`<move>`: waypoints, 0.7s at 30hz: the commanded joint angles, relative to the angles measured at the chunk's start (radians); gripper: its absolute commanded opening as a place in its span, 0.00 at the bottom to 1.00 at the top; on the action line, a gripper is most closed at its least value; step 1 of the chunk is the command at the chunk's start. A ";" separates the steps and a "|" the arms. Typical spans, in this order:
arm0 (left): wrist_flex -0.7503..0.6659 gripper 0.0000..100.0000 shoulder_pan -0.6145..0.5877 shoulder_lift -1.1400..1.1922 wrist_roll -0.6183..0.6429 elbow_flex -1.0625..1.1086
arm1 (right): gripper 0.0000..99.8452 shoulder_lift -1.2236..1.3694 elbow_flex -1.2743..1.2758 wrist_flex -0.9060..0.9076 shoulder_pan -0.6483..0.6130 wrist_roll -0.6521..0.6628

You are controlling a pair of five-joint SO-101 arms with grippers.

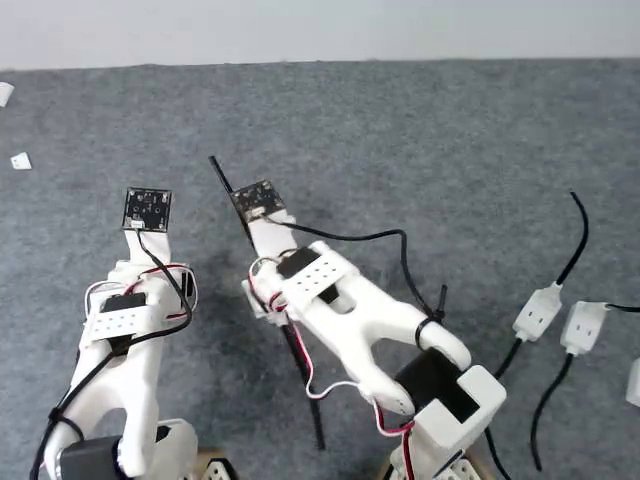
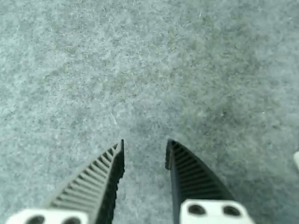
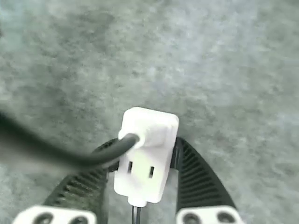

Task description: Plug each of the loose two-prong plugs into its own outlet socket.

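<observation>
My right gripper (image 3: 145,142) is shut on a white socket block (image 3: 148,126) that shows two slots on its face. A black cable (image 3: 56,156) leaves the block and runs off to one side. In the high view that arm (image 1: 350,310) stands mid-table, and a long black cable (image 1: 303,375) passes beneath it. Two loose white plug blocks (image 1: 537,312) (image 1: 584,327) with black cords lie at the right. My left gripper (image 2: 145,145) is open over bare grey carpet with nothing between its fingers; its arm (image 1: 125,320) is at the left.
Grey carpet (image 1: 400,130) covers the table, with open room at the back. Another white piece (image 1: 633,382) sits at the far right edge. Two small white scraps (image 1: 20,160) (image 1: 4,93) lie at the back left.
</observation>
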 commanded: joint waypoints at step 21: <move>-0.026 0.14 -0.005 0.006 0.011 -0.022 | 0.01 -0.690 0.358 0.196 1.087 0.321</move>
